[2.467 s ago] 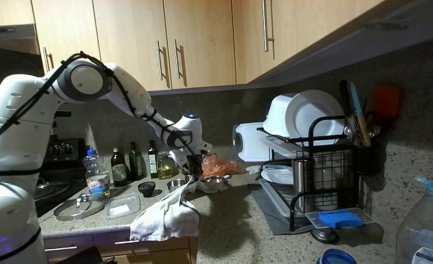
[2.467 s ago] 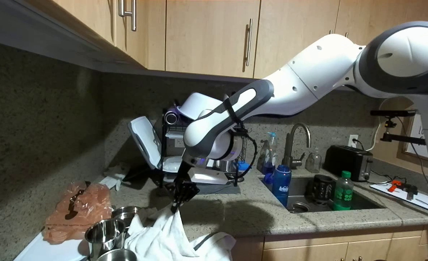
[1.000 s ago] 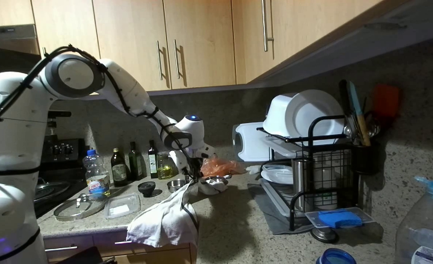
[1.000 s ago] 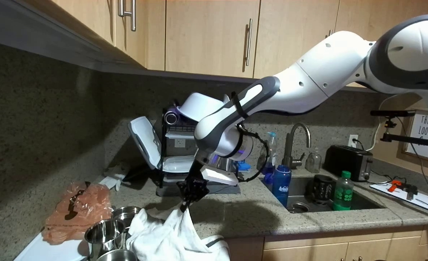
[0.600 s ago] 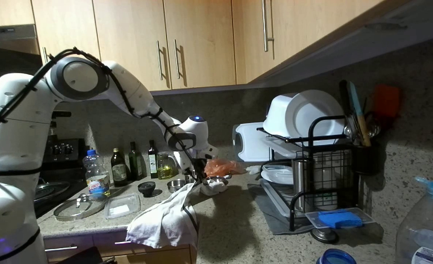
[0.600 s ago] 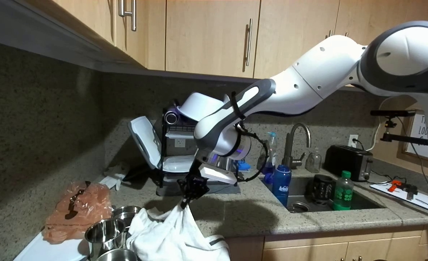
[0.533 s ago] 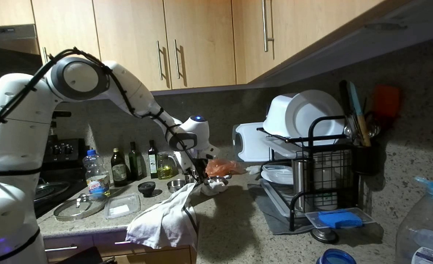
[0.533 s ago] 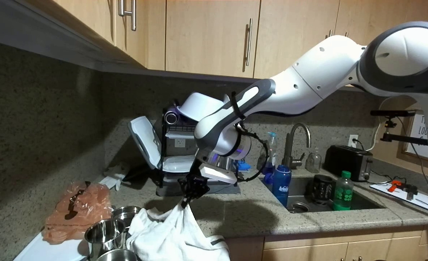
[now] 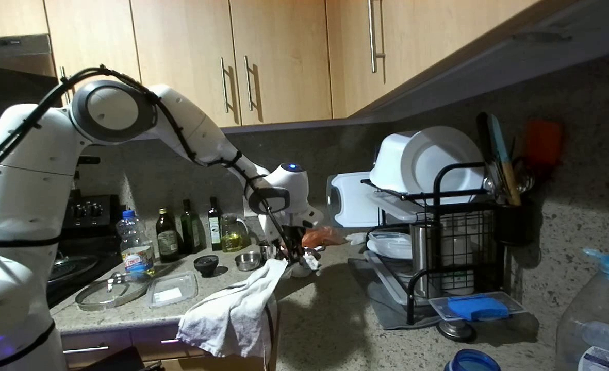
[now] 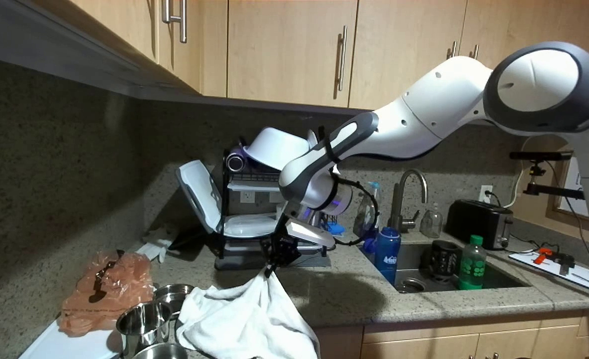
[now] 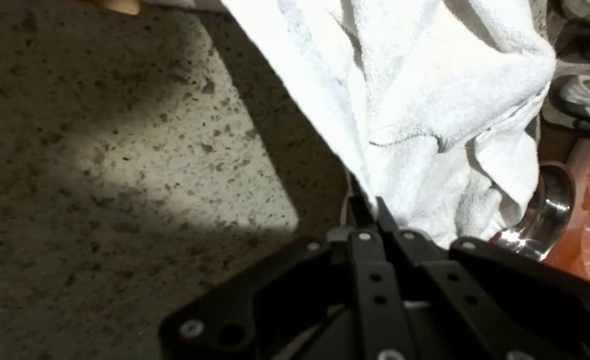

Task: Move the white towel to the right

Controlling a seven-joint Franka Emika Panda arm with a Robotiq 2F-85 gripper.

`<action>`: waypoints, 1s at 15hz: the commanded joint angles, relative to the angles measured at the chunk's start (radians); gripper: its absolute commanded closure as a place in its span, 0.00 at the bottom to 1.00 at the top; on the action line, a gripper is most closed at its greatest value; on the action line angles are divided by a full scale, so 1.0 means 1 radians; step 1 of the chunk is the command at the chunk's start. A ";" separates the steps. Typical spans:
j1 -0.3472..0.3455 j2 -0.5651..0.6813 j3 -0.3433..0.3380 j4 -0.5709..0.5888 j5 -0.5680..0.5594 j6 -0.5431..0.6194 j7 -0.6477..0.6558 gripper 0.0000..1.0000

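The gripper (image 11: 373, 207) pinches a gathered edge of the white towel (image 11: 439, 90), its black fingertips drawn together on the cloth. In the wrist view the towel fans out from the pinch toward the far side and the right. In both exterior views the held part stands as a peak and the rest slopes away below the fingers. In an exterior view the lower end hangs past the edge of the speckled countertop (image 9: 325, 319), in front of the wooden drawers (image 9: 98, 340); to the right, the counter stretches to the grey drying mat (image 9: 389, 309) under the dish rack (image 9: 464, 207). In an exterior view the towel's left side lies just beside the stainless steel pots (image 10: 144, 331), an orange plastic bag (image 10: 109, 294) farther left; to the right, the counter runs on to the sink (image 10: 501, 276).
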 commanded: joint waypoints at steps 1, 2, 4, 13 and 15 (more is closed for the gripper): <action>-0.022 0.022 -0.010 0.036 0.018 -0.051 0.024 0.99; -0.027 0.028 -0.013 0.039 0.017 -0.054 0.027 0.99; -0.038 0.039 -0.021 0.045 0.016 -0.057 0.031 0.99; -0.079 0.072 -0.056 0.080 0.011 -0.075 0.070 0.99; -0.086 0.080 -0.062 0.088 0.010 -0.079 0.073 0.99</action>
